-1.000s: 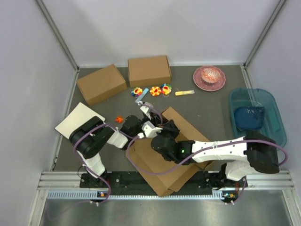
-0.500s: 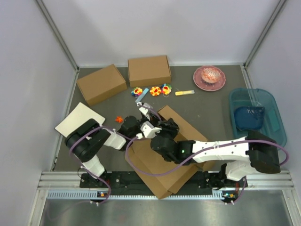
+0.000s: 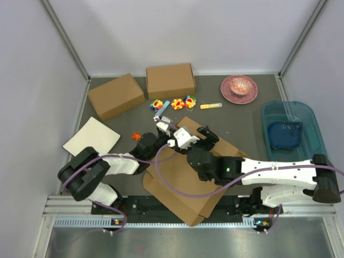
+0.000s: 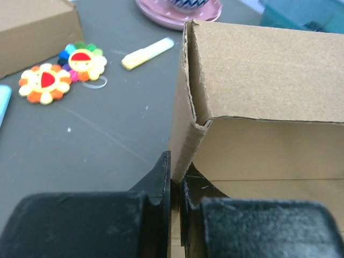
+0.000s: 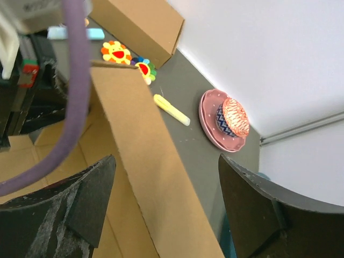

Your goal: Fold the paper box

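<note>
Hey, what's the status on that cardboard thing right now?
Left fingers shut on paper box wall. Right fingers open, above the raised wall. Nothing blocking it.

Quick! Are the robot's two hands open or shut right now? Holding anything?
Left gripper: shut, pinching an edge of the paper box.
Right gripper: open, above the box's raised wall, not gripping.

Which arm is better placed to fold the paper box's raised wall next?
Left, probably: left gripper is shut on a corner of the paper box; right gripper is open above its wall, holding nothing.
</note>
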